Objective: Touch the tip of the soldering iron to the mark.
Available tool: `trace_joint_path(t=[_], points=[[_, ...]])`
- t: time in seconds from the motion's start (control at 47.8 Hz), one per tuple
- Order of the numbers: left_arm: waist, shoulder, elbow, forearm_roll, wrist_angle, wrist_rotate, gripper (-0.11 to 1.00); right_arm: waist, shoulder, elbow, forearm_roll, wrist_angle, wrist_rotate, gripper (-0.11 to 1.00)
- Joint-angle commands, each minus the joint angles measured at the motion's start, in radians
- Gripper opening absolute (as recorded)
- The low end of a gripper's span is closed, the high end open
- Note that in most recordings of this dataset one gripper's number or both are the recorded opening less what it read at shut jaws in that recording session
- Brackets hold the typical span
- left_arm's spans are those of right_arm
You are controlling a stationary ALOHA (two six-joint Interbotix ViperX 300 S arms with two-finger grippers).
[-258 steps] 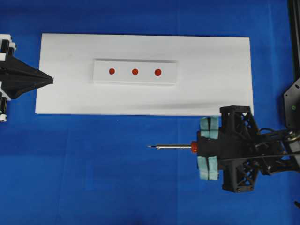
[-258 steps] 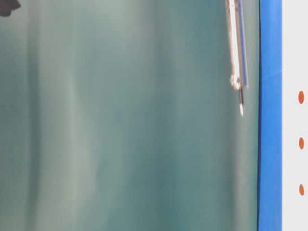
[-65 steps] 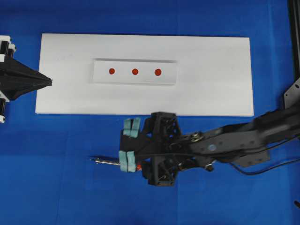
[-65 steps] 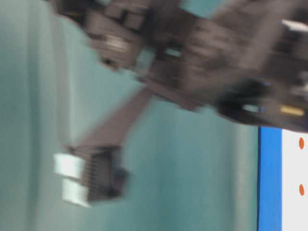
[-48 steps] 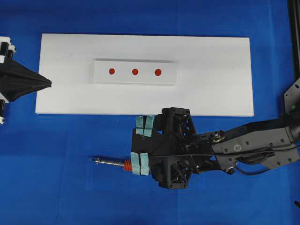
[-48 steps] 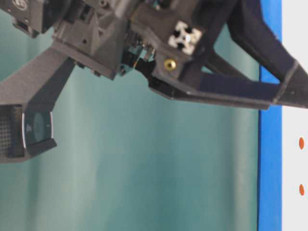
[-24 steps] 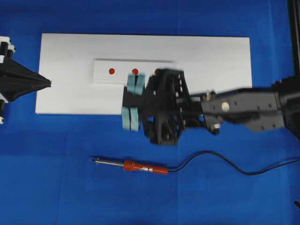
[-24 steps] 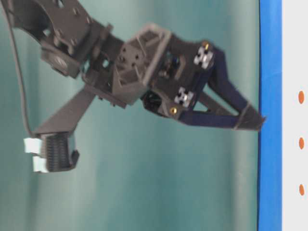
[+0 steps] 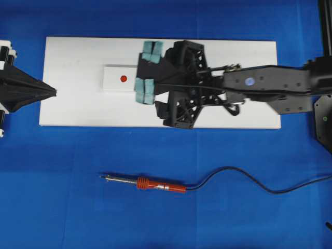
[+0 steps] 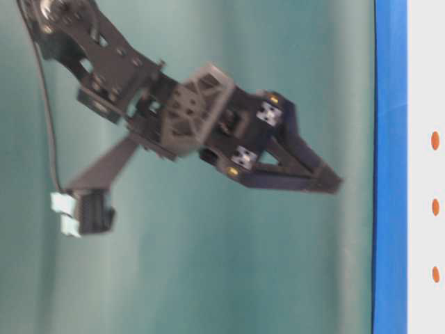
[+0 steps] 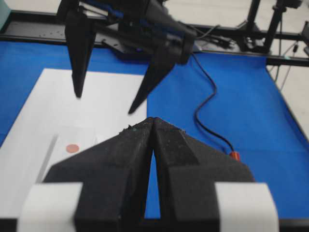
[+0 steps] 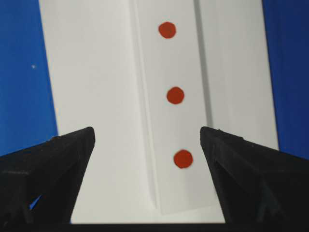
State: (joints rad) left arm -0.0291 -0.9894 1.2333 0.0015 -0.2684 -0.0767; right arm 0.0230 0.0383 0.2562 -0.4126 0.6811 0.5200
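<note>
Right gripper (image 9: 146, 72) is hovering wide open, empty, above the mark (image 12: 175, 95); soldering iron (image 9: 150, 183) is lying on the cloth, risking touchless miss. Left gripper (image 11: 150, 126) is sitting closed.

From overhead, the right gripper (image 9: 149, 71) covers most of the white block (image 9: 115, 79), hiding the mark and the right end dot. The soldering iron (image 9: 145, 182) has its cord cut off at the right edge. The table-level view shows that gripper blurred, the dots whole. The left gripper (image 11: 150, 126) blocks the left wrist view's foreground.
</note>
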Motion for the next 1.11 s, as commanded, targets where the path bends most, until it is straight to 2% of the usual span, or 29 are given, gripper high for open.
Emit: trace_joint_path(t=[0.0,1.087], points=[[-0.003,0.003,-0.009,0.002,-0.003,0.0,0.0,0.003,-0.077,0.015,0.002,-0.003,0.002,0.86],[-0.003,-0.011,-0.009,0.002,-0.002,0.0,0.0,0.003,-1.046,0.675,0.002,-0.121,0.014,0.86]])
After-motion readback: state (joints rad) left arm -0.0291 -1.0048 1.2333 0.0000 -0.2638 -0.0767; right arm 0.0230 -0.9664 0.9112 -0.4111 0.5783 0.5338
